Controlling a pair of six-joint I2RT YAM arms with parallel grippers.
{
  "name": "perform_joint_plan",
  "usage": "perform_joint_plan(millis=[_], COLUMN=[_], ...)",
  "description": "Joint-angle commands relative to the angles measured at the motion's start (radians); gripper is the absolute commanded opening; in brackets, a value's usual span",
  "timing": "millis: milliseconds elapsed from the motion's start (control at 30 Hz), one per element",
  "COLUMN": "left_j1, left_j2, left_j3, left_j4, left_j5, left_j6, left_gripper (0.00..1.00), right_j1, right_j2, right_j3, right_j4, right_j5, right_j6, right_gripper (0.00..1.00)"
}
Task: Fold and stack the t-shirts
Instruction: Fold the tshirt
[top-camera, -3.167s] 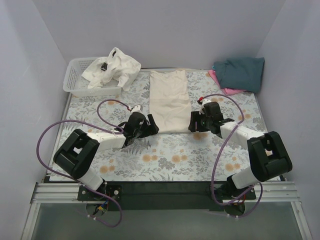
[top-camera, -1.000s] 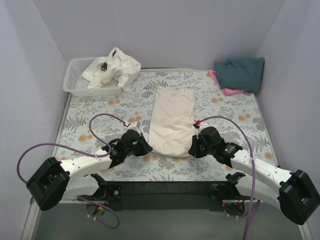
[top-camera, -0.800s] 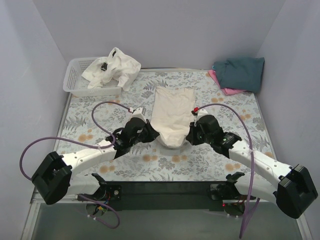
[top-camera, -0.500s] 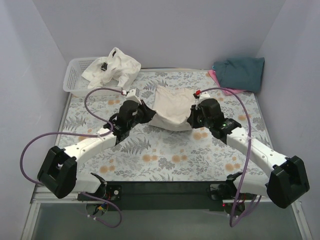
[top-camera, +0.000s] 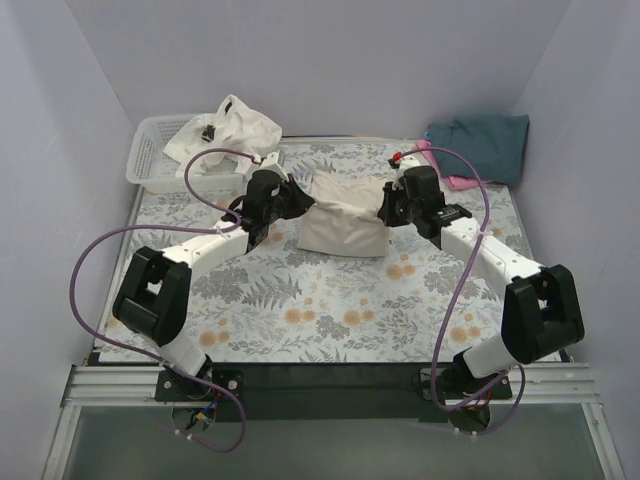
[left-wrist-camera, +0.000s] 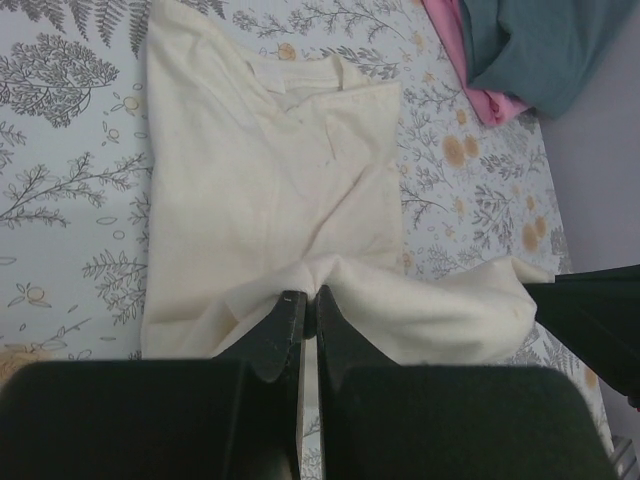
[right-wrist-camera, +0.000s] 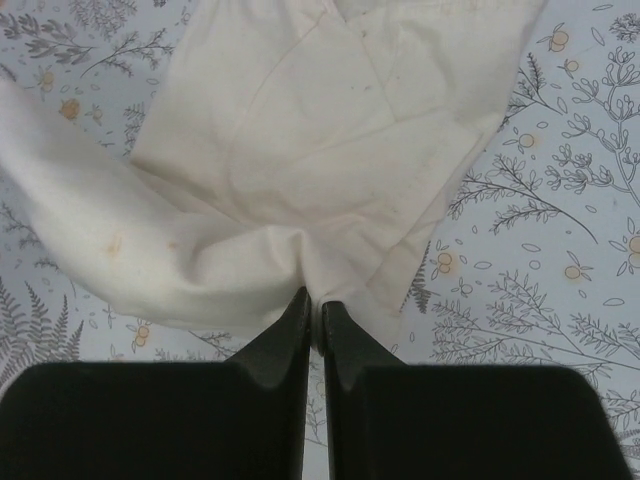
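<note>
Cream t-shirt (top-camera: 343, 222) sits mid-tabletop toward the far side, doubled over on itself. Its lower layer lies flat on the floral tabletop (top-camera: 330, 300) with the collar end pointing away from the arms, and its near edge is raised over that layer. Left gripper (left-wrist-camera: 303, 298) has its fingers pinched nearly closed on a bunch of the raised edge at the shirt's left side. Right gripper (right-wrist-camera: 312, 296) is clamped the same way on the right side, and the cloth sags between the two. Teal t-shirt (top-camera: 480, 140) is folded in the far right corner, lying on top of the pink t-shirt (top-camera: 460, 183), well apart from the cream one. White basket (top-camera: 150, 165) is in the far left corner with a crumpled off-white t-shirt (top-camera: 245, 130) spilling over its rim.
</note>
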Motion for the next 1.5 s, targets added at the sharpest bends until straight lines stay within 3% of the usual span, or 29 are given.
perform_joint_plan(millis=[0,533,900,1467], left_j1=[0.028,0.081,0.112,0.149], left_j2=[0.039,0.189,0.397,0.654], left_j3=[0.082,0.294,0.472,0.749], left_j4=[0.02,-0.017,-0.043,-0.052], left_j5=[0.048,0.1,0.149,0.189], left_j6=[0.034,0.071,0.1,0.111], left_gripper=[0.0,0.0,0.0,0.0], right_j1=[-0.034,-0.118,-0.157,-0.218], right_j2=[0.054,0.204,0.428,0.624], right_j3=[0.072,0.26,0.411,0.587], right_j4=[0.061,0.049,0.033,0.015], right_j5=[-0.051,-0.137,-0.171,-0.19], right_j6=[-0.035,-0.065,-0.072,-0.075], right_gripper=[0.01,0.01,0.01,0.01])
